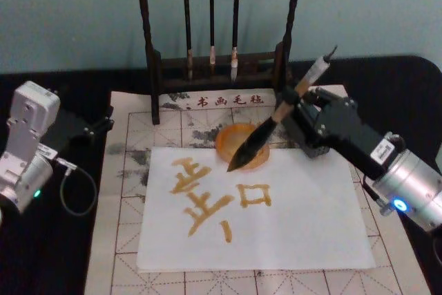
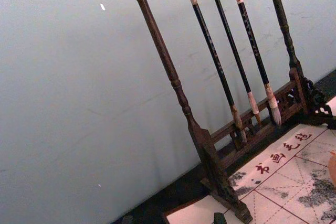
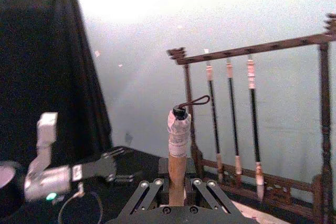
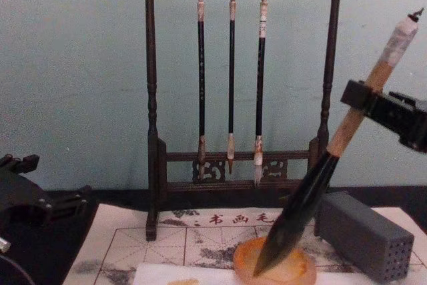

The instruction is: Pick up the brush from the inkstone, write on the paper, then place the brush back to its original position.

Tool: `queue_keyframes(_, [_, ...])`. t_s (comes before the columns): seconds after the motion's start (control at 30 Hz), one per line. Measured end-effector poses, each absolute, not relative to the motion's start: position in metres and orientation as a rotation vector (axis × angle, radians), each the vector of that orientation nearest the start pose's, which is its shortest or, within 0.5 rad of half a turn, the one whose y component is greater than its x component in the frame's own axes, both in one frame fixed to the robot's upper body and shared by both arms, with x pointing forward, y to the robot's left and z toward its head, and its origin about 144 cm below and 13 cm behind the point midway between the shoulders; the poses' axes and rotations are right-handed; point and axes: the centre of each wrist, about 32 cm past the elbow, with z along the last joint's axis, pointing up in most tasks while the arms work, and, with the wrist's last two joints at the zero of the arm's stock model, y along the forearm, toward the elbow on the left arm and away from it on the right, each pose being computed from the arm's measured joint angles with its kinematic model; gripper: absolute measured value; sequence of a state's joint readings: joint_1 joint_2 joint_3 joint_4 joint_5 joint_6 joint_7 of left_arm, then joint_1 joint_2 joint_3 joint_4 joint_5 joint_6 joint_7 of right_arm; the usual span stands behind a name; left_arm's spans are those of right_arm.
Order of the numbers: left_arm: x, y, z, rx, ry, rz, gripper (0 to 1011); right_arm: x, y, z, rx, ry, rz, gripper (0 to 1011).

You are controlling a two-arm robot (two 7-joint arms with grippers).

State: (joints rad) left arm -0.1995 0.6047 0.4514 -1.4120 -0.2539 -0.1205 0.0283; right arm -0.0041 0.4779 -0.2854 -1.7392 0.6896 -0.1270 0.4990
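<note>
Background of the scene. A plain pale blue-green wall [image 4: 80, 65] closes the view, evenly lit and washing out to white near its top in the right wrist view. Before it, on a table covered in black cloth [image 1: 394, 77], stands a dark carved wooden rack [image 4: 152, 98] with two turned posts, a top rail and a fretwork base. Three thin black-handled brushes [image 4: 231, 78] hang from the rail, tips down. A beige gridded felt mat [image 1: 124, 240] with red characters lies in front of the rack. A grey perforated block [image 4: 363, 235] stands on its right part. A black drape [image 3: 47, 51] hangs beside the wall.
</note>
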Motion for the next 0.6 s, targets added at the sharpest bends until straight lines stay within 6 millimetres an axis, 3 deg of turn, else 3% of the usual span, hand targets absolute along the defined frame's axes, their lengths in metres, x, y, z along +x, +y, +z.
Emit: queue_keyframes(0.6, [0.489, 0.310, 1.140, 0.304, -0.285, 1.248, 1001, 0.477, -0.249, 1.188, 0.359, 0.374, -0.986, 183])
